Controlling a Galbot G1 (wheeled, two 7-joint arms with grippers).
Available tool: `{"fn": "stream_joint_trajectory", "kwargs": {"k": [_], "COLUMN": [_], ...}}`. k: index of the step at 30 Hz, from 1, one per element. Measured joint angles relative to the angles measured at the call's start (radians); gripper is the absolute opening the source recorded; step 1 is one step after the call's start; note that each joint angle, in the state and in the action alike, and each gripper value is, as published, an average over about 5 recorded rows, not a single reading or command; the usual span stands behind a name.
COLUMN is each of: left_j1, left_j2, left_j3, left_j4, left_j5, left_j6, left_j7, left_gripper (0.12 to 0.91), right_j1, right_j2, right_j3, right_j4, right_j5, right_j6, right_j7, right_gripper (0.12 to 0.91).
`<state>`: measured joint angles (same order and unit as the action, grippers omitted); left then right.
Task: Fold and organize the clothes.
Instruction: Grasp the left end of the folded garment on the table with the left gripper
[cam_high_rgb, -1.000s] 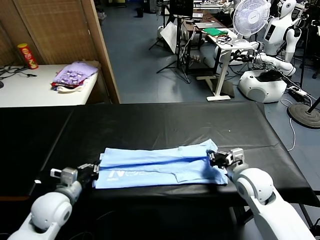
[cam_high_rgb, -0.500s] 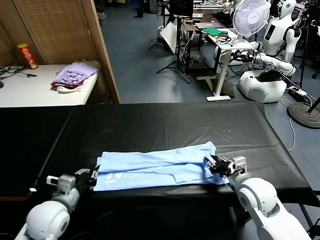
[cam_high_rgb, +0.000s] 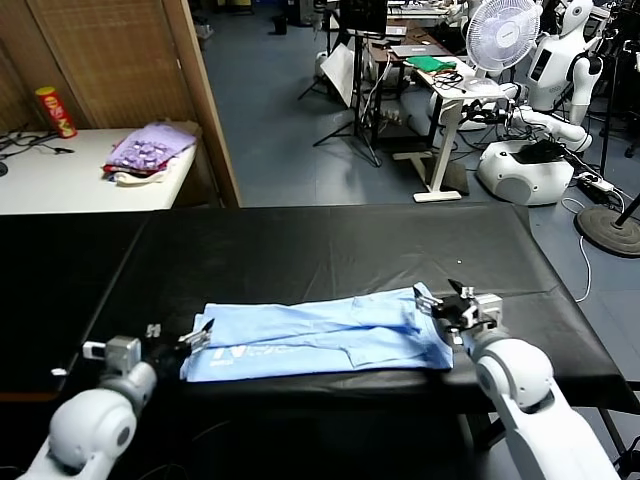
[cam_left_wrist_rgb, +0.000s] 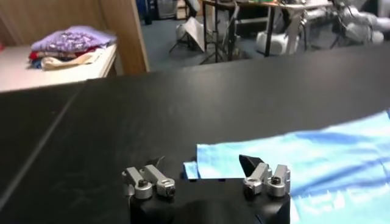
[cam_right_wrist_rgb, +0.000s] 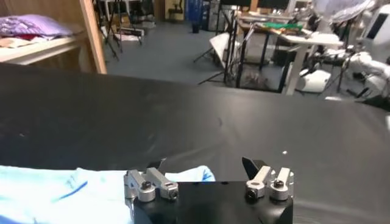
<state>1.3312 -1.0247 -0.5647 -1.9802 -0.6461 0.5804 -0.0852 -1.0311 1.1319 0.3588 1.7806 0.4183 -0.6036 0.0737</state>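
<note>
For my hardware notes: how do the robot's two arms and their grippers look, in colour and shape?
Both arms have smooth, rounded white shells. The left gripper and right gripper share one design: a black boxy body, silver metal finger brackets with dark bolts, and black pointed fingertips. No markings or loose cables are visible on them.

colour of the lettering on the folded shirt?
White, faint, on the pale light-blue thin-fabric T-shirt, near its left end. Clearest in the head view.

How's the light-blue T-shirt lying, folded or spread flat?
Folded: the pale light-blue thin-fabric T-shirt lies as a narrow band on the black table, layers overlapping along its length.
</note>
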Motion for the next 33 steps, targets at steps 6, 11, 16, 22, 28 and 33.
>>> {"fn": "stream_joint_trajectory", "kwargs": {"k": [6,11,16,22,28,33], "left_j1": [-0.066,-0.087,-0.077,-0.066,-0.073,-0.08], "left_j2": [-0.02,-0.028,-0.032,-0.056,-0.086,-0.095], "left_j3": [0.032,0.04,0.039,0.047,0.055,0.048], "left_j4": [0.087,0.14,0.153,0.165,0.183,0.188], "left_j5": [-0.015,-0.015,-0.002,0.123,0.252,0.284], "left_j6": [-0.027,-0.046,-0.087,-0.153,-0.201,-0.205], "left_j7": [0.014,0.027,0.039,0.04,0.034,0.021], "left_gripper": [0.798,0.739,0.482,0.171,0.125,0.125], "right_j1": [0.042,0.051,0.041,0.019,0.0,-0.015], "right_j2": [0.025,0.047,0.071,0.109,0.133,0.142], "right_j3": [-0.017,-0.024,-0.03,-0.039,-0.038,-0.029], "right_j4": [-0.075,-0.116,-0.129,-0.13,-0.126,-0.118], "right_j5": [-0.012,-0.035,-0.06,-0.095,-0.127,-0.148], "right_j6": [0.011,0.035,0.073,0.126,0.146,0.158], "right_j7": [-0.01,-0.022,-0.008,0.06,0.101,0.125], "right_gripper": [0.798,0.676,0.424,0.154,0.136,0.136]}}
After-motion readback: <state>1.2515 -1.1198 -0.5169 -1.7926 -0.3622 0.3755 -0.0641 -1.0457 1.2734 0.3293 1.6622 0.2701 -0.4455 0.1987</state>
